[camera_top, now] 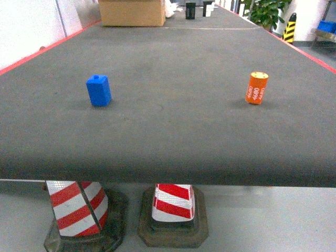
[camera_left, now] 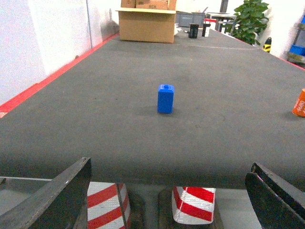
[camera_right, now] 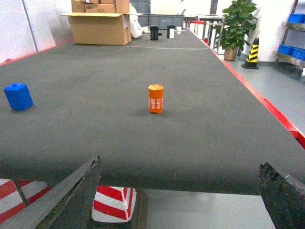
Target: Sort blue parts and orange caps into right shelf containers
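On the dark belt (camera_top: 168, 131), orange cap (camera_top: 256, 87) stands upright.

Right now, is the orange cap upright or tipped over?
Upright. The orange cap stands on its base on the dark belt, its holed flat top facing up.

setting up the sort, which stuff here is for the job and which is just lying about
For the job:
blue part
orange cap

Lying about:
blue crates far right
cardboard box
striped cones
potted plant
black items far along the dark belt
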Tool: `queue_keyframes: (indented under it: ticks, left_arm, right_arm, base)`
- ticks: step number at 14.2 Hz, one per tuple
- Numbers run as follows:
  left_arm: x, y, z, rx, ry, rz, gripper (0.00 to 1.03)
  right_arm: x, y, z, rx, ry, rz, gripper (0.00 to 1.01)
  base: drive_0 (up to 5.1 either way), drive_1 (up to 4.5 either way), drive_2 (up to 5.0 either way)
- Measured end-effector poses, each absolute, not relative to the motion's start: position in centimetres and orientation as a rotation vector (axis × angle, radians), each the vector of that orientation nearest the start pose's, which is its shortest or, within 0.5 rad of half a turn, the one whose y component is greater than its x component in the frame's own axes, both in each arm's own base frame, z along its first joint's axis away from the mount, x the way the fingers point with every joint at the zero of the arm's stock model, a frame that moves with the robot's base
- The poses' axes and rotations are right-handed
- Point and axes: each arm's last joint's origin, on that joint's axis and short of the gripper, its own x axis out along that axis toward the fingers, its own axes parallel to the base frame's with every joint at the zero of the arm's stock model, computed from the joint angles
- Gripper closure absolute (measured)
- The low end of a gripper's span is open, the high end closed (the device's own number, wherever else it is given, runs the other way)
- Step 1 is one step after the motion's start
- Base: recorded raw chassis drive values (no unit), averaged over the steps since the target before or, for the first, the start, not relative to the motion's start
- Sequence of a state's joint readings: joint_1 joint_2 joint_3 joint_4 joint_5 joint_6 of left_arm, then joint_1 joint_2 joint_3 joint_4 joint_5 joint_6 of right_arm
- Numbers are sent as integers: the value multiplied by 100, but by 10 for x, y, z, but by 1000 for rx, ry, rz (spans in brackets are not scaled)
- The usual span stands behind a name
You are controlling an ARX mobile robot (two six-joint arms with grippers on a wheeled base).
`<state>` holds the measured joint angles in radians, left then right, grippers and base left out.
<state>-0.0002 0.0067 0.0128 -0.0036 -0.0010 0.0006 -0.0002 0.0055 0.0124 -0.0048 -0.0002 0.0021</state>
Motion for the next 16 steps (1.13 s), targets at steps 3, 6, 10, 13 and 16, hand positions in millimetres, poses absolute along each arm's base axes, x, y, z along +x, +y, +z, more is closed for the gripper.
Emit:
queue_keyframes:
  ticks: [3, 6, 10, 13, 16]
  left_arm:
    - [97, 0, 167, 0, -1, 1, 5]
    - [97, 0, 167, 1, -2, 1, 5]
    - [97, 0, 167, 1, -4, 1, 5]
    - [97, 0, 167, 1, -3, 1, 5]
    - [97, 0, 167, 0, -1, 1, 5]
  right_arm:
    - [97, 0, 167, 2, -1, 0, 3]
    - [97, 0, 167, 2, -3, 0, 3]
    - [97, 0, 167, 2, -2, 0, 3]
    - [97, 0, 167, 2, -3, 0, 3]
    - [97, 0, 167, 2, 0, 0, 3]
  base:
    - [0, 0, 0]
    - [-4, 413, -421]
    - [-2, 413, -417]
    - [-3, 413, -419]
    - [-12, 405, -428]
